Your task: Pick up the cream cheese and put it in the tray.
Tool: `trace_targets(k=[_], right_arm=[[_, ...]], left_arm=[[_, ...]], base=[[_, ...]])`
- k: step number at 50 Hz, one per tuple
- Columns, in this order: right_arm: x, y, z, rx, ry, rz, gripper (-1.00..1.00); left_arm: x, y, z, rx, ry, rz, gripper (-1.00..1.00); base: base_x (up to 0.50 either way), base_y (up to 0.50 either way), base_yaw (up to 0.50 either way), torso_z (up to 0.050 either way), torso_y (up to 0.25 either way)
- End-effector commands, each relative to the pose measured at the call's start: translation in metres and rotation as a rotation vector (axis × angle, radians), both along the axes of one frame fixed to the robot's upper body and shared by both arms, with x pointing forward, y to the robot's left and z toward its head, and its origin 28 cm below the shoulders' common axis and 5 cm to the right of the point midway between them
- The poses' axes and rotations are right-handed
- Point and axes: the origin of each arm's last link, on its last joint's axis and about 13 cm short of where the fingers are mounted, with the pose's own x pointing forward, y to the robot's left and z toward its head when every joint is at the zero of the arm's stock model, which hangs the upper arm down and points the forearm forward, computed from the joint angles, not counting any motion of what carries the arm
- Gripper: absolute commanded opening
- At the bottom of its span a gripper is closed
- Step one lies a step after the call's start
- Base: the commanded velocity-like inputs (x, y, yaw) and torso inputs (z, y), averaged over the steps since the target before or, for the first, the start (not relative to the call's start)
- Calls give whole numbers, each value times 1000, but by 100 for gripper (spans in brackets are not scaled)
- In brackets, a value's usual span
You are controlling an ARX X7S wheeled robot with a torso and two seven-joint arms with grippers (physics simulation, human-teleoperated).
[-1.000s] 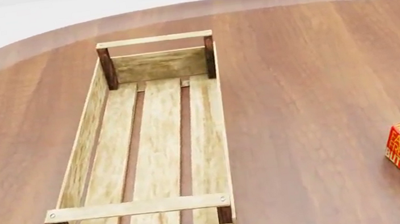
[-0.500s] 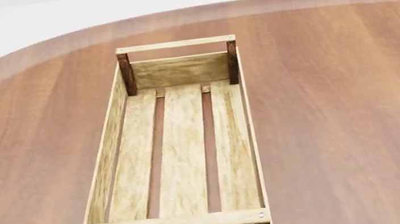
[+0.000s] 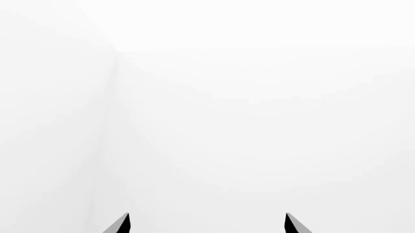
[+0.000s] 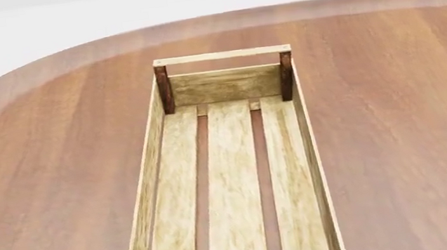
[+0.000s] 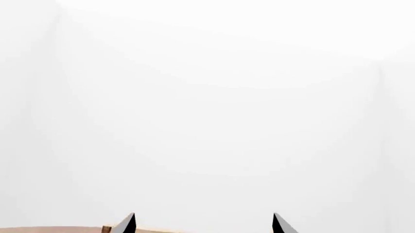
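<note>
The tray [image 4: 223,86] sits on the table [image 4: 48,153], its slatted floor bare.

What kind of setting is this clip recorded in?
Most likely a bare simulated tabletop scene, not a real room: a rounded wooden table carrying a slatted tray and a butter box, with blank white surroundings. Both wrist views show little but white walls.

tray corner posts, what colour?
Dark brown corner posts on the pale-wood tray; head view.
</note>
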Motion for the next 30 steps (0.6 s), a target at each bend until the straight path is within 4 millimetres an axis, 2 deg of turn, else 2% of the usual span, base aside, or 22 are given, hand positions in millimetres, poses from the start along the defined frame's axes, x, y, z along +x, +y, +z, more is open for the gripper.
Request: trace_targets(k=[1,18,30], right_arm=[[0,0,0,0,-3,-3,100],[2,-2,0,14,3,-12,100],[3,-1,0,16,12,-10,100]], left_arm=[[0,0,0,0,-2,0,100],[2,0,-1,2,4,0,100],[2,0,-1,3,5,2,100]], base=[[105,160,0,0,0],[105,154,0,0,0],[106,59,0,0,0]])
